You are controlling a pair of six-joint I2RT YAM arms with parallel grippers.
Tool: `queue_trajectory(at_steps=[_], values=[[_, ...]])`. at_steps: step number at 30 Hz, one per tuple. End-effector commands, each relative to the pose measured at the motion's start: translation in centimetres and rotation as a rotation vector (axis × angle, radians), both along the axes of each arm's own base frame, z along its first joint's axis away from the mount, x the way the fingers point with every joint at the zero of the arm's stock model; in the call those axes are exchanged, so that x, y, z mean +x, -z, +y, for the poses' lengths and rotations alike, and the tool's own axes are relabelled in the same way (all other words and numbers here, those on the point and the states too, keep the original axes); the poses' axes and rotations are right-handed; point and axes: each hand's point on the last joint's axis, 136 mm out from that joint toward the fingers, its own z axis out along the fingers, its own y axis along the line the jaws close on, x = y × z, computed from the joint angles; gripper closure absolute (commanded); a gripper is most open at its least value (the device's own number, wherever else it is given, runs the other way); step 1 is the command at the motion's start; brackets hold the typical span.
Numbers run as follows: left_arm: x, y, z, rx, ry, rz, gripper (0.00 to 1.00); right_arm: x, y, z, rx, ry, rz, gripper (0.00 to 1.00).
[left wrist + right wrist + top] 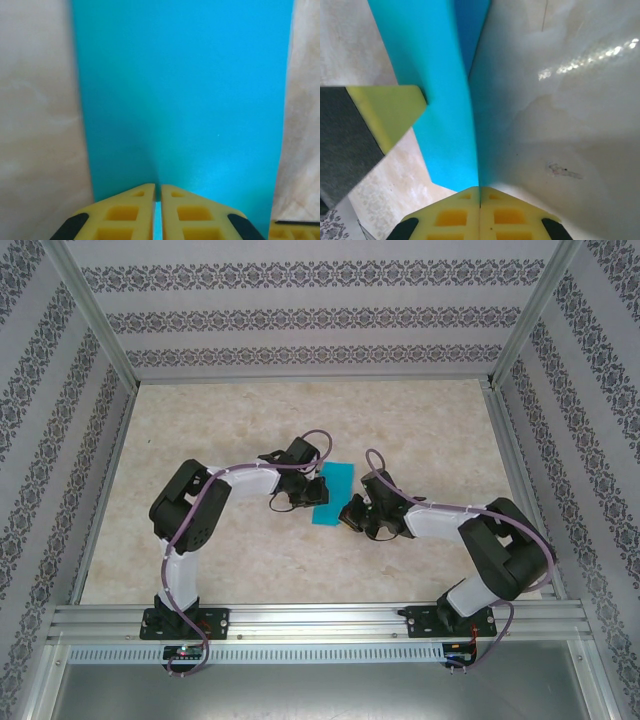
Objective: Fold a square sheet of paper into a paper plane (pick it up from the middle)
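In the middle of the pale table (250, 550), the square sheet of paper (333, 490) looks light, limp and crease-prone, best held by its edges, where the left claw (158, 192) and right claw (479, 192) pinch it.

Honestly there was nothing readable anywhere: no text, label, brand or number turned up on the square sheet of paper (331, 495), the marble-look table (250, 420) or the patterned walls (300, 320), just plain surfaces and ornament.
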Motion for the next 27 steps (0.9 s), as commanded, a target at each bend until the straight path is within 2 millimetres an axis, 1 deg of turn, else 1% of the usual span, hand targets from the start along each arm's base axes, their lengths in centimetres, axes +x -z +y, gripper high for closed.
queue_trajectory(at_steps=[1,3,4,6,10,13,18,22,24,27], values=[[0.1,-3.4,-0.5,-0.080,0.064,-0.072,0.84,-0.3,-0.5,-0.6,-0.016,0.010,0.024,1.00],[0.6,-4.7,-0.7,-0.088,0.085,-0.111,0.83,-1.0,-0.3,-0.7,-0.020,-0.024,0.051,1.00],[0.9,-4.9,-0.8,-0.088,0.090,-0.122,0.83,-1.3,-0.2,-0.8,-0.023,-0.040,0.068,1.00],[1.4,-4.6,-0.7,-0.064,0.086,-0.127,0.83,-1.8,-0.2,-0.9,-0.025,-0.066,0.088,1.00],[2.5,-2.8,0.0,-0.001,0.064,-0.124,0.84,-2.0,-0.6,-1.1,-0.033,-0.081,0.093,1.00],[2.9,-1.7,0.0,0.016,0.065,-0.115,0.85,-1.6,-1.3,-0.7,-0.018,-0.082,0.078,1.00],[2.6,0.0,-0.1,0.030,0.083,-0.077,0.86,-0.6,-2.1,-0.1,0.003,-0.079,0.060,1.00],[2.0,1.2,0.0,0.048,0.099,-0.031,0.87,0.7,-3.0,0.8,0.040,-0.072,0.018,1.00],[1.8,1.5,0.0,0.048,0.105,-0.012,0.86,1.6,-3.6,1.4,0.053,-0.068,-0.012,1.00],[1.7,1.8,0.2,0.065,0.105,-0.004,0.86,2.8,-3.8,1.9,0.053,-0.060,-0.038,1.00]])
